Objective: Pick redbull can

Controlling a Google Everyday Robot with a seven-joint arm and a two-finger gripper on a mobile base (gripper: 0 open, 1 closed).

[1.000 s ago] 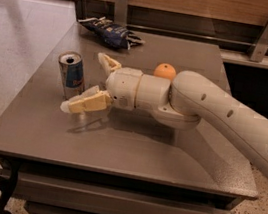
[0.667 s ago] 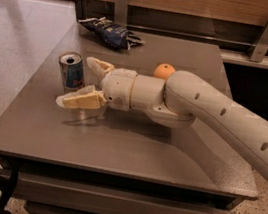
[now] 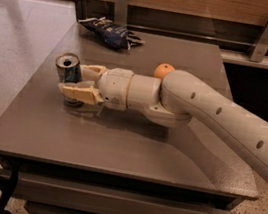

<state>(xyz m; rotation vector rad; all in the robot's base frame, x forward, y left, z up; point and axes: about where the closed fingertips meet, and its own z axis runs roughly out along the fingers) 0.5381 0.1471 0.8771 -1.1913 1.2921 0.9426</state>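
The redbull can (image 3: pixel 69 70) stands upright on the left part of the grey table (image 3: pixel 117 147); it has blue and silver sides and a silver top. My gripper (image 3: pixel 73 77) reaches in from the right and is low over the table. It is closing, with the can between its cream fingers. The far finger (image 3: pixel 92 69) lies against the can's right side. The near finger (image 3: pixel 79 92) crosses in front of the can's lower part.
A round orange (image 3: pixel 163 70) sits behind my forearm (image 3: pixel 214 114) near the table's middle. A dark blue snack bag (image 3: pixel 110 30) lies at the back left. A wooden wall with metal brackets (image 3: pixel 121 4) runs behind the table. The floor drops away on the left.
My gripper has moved left along the table until its fingers reach either side of the can. The can, orange and bag have stayed in place.
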